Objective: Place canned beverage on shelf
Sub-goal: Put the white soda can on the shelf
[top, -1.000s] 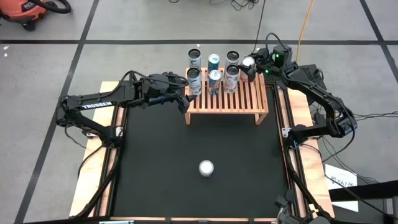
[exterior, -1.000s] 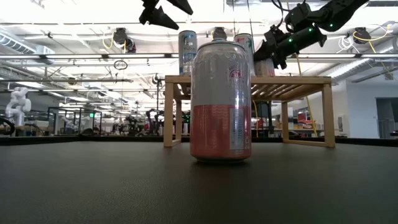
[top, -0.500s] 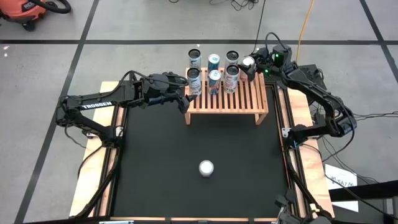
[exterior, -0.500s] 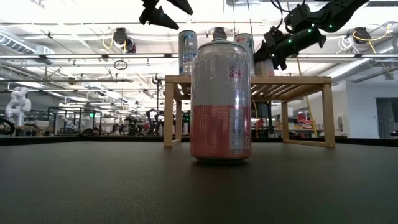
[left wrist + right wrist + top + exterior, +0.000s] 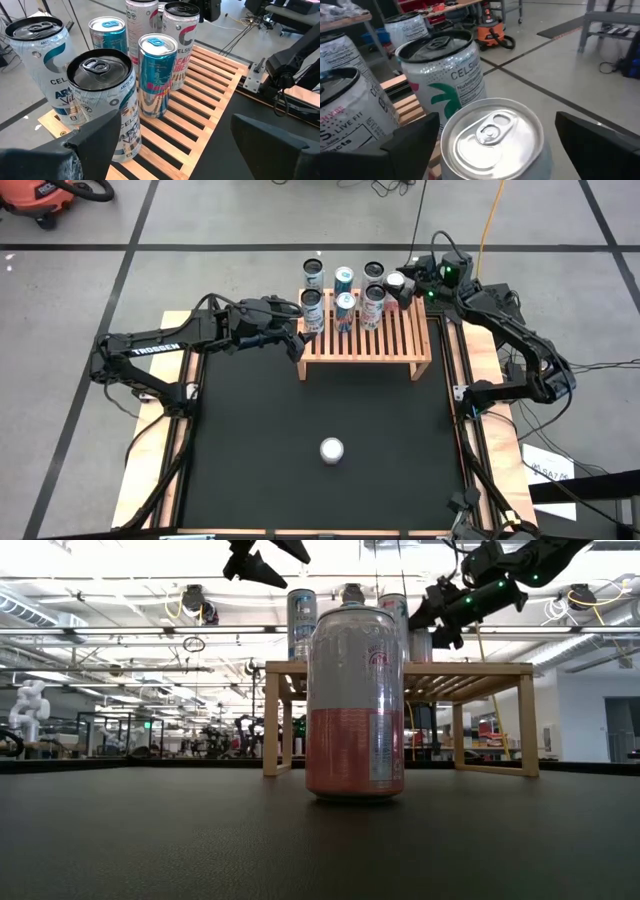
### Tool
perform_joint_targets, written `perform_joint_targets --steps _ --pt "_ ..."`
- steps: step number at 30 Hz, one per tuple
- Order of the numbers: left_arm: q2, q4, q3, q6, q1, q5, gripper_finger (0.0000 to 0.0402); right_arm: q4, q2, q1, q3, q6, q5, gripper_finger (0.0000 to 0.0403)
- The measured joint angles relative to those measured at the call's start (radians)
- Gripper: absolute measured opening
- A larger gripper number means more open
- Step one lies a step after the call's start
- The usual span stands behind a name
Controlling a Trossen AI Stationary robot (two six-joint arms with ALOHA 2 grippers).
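Right gripper (image 5: 402, 283) at the shelf (image 5: 400, 340) back corner, fingers spread wide around a silver-topped can (image 5: 492, 135), apparently just set down. Left gripper (image 5: 296, 340) hovers by the opposite end, fingers wide, empty. Pink can (image 5: 332, 450) waits mid-mat, probably next.

In the low view the near can (image 5: 355, 700) hides the middle of the shelf (image 5: 497, 670) and some cans behind it. In the right wrist view the silver can (image 5: 492, 137) is cut off below, its label unseen.
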Motion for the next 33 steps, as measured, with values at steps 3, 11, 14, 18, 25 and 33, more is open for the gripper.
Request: perform_joint_targets --steps 3,11,14,18,25,33 --pt "0.0 0.0 0.0 0.0 0.0 0.0 0.0374 -0.004 -0.018 -0.006 0.0 0.007 0.025 0.0382" --pt "0.0 0.0 0.0 0.0 0.0 0.0 0.0374 -0.115 -0.023 -0.011 0.0 -0.035 0.008 0.0337" --pt "0.0 0.0 0.0 0.0 0.0 0.0 0.0374 -0.125 -0.023 -0.009 0.0 -0.048 -0.007 0.0316" --pt "0.0 0.0 0.0 0.0 0.0 0.0 0.0374 -0.129 -0.023 -0.01 0.0 -0.063 -0.007 0.0301" --pt "0.0 0.0 0.0 0.0 0.0 0.0 0.0374 -0.164 -0.032 -0.011 0.001 -0.101 -0.008 0.0293" --pt "0.0 0.001 0.001 0.0 0.0 0.0 0.0374 -0.219 -0.08 -0.012 0.0 -0.122 -0.007 0.0294"
